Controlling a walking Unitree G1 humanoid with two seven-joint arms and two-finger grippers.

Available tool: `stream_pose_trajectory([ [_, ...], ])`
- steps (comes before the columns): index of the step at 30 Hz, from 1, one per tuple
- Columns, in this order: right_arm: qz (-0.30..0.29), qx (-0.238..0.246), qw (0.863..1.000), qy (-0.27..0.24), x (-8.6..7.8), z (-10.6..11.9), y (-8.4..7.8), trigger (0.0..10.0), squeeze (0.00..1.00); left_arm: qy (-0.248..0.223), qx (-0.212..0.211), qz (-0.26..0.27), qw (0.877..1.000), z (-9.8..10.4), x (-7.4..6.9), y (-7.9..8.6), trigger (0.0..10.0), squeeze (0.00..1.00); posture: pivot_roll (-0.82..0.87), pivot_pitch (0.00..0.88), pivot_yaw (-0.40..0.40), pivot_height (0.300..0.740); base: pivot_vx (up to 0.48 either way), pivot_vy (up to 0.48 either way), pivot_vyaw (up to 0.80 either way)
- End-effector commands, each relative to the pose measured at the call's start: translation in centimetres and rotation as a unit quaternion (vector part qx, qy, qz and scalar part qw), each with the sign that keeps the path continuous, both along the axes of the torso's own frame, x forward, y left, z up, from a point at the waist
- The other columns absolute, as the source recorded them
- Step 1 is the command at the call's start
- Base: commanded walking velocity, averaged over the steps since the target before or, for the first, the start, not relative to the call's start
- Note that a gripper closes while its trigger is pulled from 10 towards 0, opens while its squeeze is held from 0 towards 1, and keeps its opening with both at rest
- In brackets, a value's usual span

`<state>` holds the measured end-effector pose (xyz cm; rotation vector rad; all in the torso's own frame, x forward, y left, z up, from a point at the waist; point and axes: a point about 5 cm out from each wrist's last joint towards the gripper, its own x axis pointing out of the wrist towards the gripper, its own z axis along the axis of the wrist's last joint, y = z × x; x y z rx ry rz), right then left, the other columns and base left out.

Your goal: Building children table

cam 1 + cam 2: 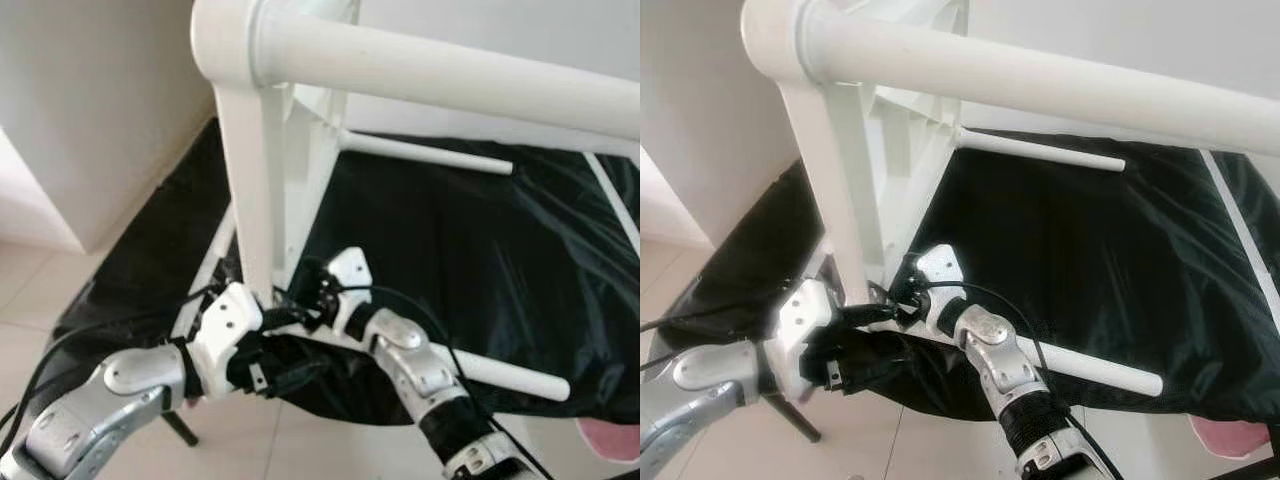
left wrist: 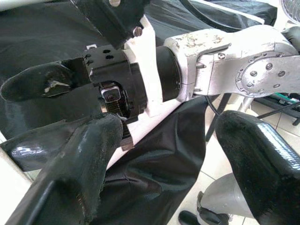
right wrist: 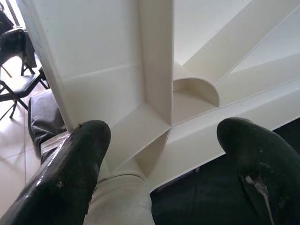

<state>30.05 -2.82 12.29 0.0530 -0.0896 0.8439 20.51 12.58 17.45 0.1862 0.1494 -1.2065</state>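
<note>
A white plastic children's table (image 1: 265, 190) stands tipped on its edge on a glossy black plastic sheet (image 1: 450, 260) spread over the pale tiled floor (image 1: 30, 290), with its ribbed underside turned to the right. One thick white cylindrical table leg (image 1: 430, 75) juts out from its upper corner, passing right across the top of the head views. A thinner-looking white leg (image 1: 425, 152) pokes out farther back, and another white leg (image 1: 510, 378) lies low over the sheet, just past the robot's right forearm.

Both silver arms meet at the lower edge of the tipped table. The left gripper (image 2: 159, 154) sits just below and beside the table's bottom rim, its two black fingers (image 2: 79, 154) spread wide apart with nothing between them; through its wrist camera I can see the right arm's black wrist block and silver joint (image 2: 243, 61) close in front, and the black sheet bunched beneath.

The right gripper (image 3: 164, 154) is pushed up against the table's underside, its black fingers (image 3: 79, 159) parted on either side of a white rib junction where a round leg socket (image 3: 194, 89) is moulded in. Between the fingers, near the camera, is the rounded end of a white tube (image 3: 124, 199); the fingers are not closed on it.

A beige wall (image 1: 100, 100) rises behind the table on the left.
</note>
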Motion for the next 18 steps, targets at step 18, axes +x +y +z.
stream_pose_trajectory([
  [18,-0.210,-0.052,0.972,-0.086,-0.8,1.0,-11.9,10.0,0.00,0.068,-0.004,-0.102,0.992,-1.5,-1.6,-0.4,10.0,0.00,0.10,0.000,-0.018,0.740,0.000,0.000,0.00],
])
